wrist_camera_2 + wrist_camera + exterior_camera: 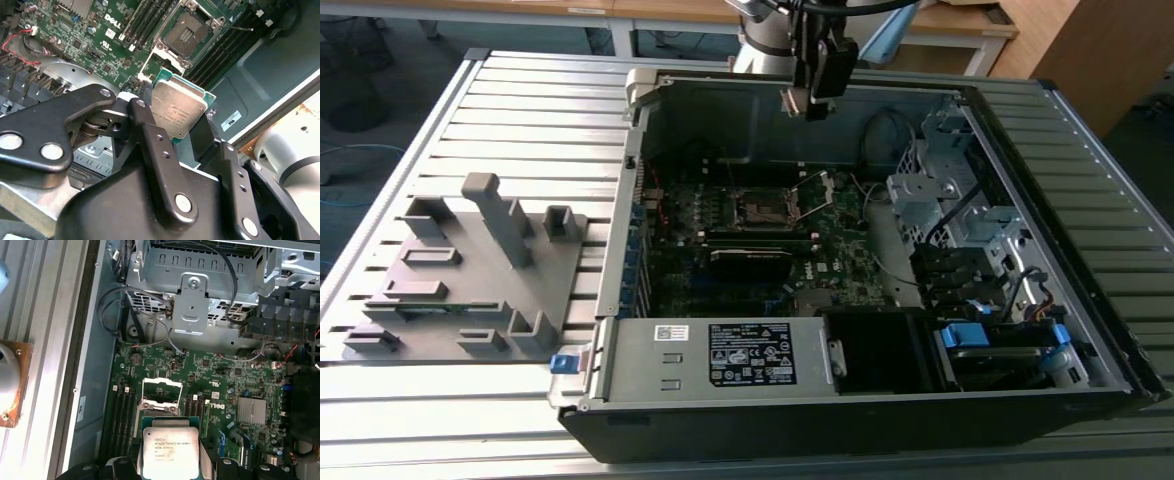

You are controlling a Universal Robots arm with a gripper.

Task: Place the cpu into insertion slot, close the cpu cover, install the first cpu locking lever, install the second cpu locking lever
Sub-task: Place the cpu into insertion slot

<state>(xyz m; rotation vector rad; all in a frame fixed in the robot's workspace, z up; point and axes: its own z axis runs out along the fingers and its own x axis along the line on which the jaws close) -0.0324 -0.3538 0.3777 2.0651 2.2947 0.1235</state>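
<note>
**Pincer with cpu above the open computer.** The black 2-fingered pincer [817, 98] hangs above the open black-and-grey computer case [1107, 300], which lies on its side on the ribbed grey metal desk [520, 90]. In both wrist views the pincer [175, 114] [171, 469] is clamped on the small, flat, square, silvery-tan-topped cpu [181, 106] [171, 450], with 1 finger on each of 2 opposite edges. The cpu is held in the air, apart from the green motherboard [220, 375]. The square, silver-rimmed, dark-centred insertion slot [190, 30] [761, 208] lies bare. The thin silver frame-shaped cpu cover [161, 390] stands raised at its edge. A grey moulded fixture plate [467, 270] lies on the desk at the exterior view's left.
</note>
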